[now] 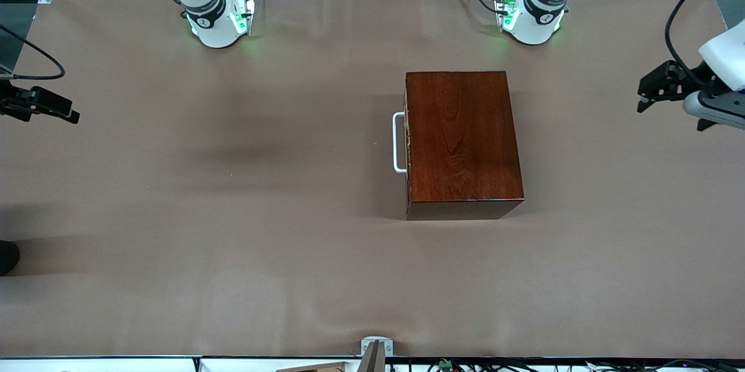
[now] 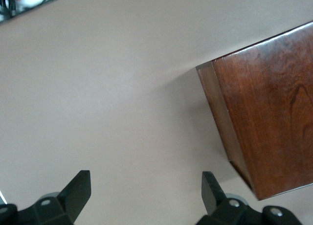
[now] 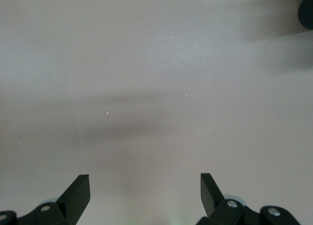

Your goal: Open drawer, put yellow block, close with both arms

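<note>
A glossy reddish-brown wooden box point(image 1: 463, 142) stood on the brown table cover point(image 1: 233, 215), toward the left arm's end of the table and nearer to the arms' bases than to the front camera. Its drawer point(image 1: 407, 142) was pushed fully in, so only the thin edge of the front showed, and the white loop handle point(image 1: 398, 142) stuck out from that face toward the right arm's end of the table. The box's long axis ran from the bases toward the front camera, and the drawer faced across it, toward the right arm's side. No yellow block could be seen in any view. The cover in front of the drawer lay bare apart from soft shadows, and nothing stood against the handle. The left gripper point(image 1: 652, 92) hung over the table's edge at the left arm's end, well apart from the box, its fingers spread with nothing between them; the left wrist view showed the two fingers point(image 2: 78, 188) wide apart above the cover with a corner of the box ahead. The right gripper point(image 3: 145, 191) waited over bare cover at the right arm's end, its fingers point(image 3: 78, 191) likewise spread and empty.
</note>
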{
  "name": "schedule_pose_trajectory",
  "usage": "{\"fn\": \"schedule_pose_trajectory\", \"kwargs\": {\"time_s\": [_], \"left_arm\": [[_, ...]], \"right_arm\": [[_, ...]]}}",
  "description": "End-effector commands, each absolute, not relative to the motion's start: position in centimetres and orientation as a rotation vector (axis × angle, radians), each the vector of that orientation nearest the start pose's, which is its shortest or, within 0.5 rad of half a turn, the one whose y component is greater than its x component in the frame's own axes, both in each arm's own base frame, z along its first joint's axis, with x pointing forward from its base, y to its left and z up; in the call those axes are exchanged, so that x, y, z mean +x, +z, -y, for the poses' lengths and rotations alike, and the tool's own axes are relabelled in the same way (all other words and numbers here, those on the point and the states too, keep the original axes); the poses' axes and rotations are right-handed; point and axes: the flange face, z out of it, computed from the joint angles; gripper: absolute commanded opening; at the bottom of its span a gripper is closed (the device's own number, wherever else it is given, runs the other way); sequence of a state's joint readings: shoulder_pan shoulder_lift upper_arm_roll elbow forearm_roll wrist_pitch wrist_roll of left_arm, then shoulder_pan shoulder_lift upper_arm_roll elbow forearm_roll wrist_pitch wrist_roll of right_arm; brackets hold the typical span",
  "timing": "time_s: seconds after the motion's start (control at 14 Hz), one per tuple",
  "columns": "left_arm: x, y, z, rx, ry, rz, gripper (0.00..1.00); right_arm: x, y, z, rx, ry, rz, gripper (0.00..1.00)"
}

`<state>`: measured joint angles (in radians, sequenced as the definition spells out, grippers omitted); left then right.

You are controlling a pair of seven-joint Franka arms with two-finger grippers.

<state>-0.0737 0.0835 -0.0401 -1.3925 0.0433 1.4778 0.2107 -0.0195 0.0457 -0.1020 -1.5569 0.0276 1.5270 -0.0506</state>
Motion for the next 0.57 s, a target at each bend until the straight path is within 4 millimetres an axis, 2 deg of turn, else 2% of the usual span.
{"fn": "schedule_pose_trajectory", "kwargs": {"time_s": [0.0,0.21,0.5], "left_arm": [[54.1,64.6,6.3,-3.097,-0.008,-0.306,1.00],[53.3,65.3,6.2,-3.103,-0.039,-0.277,1.00],[53.3,65.5,5.8,-3.124,-0.044,-0.196,1.00]], "right_arm": [[55.9,60.3,6.5,-3.103,0.110,-0.107,1.00],[55.9,60.3,6.4,-3.103,0.112,-0.102,1.00],[55.9,60.3,6.3,-3.105,0.110,-0.100,1.00]]}}
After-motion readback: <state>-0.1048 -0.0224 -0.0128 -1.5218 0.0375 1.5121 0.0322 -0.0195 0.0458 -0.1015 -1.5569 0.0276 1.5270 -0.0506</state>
